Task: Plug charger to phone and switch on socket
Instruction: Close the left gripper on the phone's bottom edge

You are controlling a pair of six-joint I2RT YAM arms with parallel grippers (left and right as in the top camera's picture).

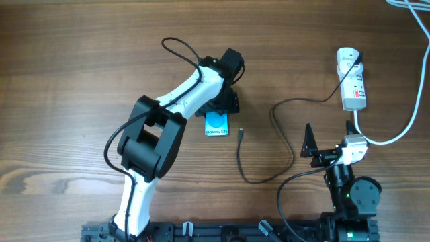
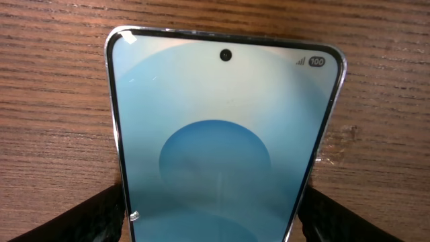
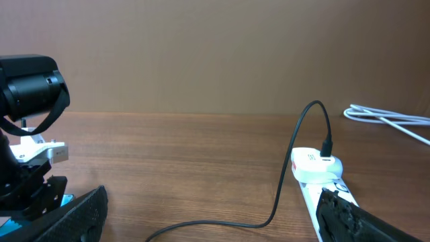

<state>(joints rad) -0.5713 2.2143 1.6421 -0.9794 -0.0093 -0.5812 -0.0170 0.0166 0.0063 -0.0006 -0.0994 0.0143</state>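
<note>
The phone [image 1: 216,125] lies flat on the wooden table with its cyan screen lit. In the left wrist view the phone [image 2: 222,134] fills the middle of the frame. My left gripper [image 1: 220,107] straddles it, one black finger against each long edge [image 2: 215,228]. The charger, a thin black cable [image 1: 290,156], runs from the socket in a loose loop. Its plug tip [image 1: 240,133] lies on the table just right of the phone. The socket [image 1: 353,84] is a white strip at the far right. My right gripper [image 1: 329,140] is open and empty below the socket, which also shows by its right finger [image 3: 314,200].
A thicker white cable [image 1: 405,128] curves from the socket along the right edge and also shows at the back right [image 3: 390,117]. The left arm [image 1: 154,134] crosses the table's middle left. A white adapter [image 3: 316,165] sits in the socket.
</note>
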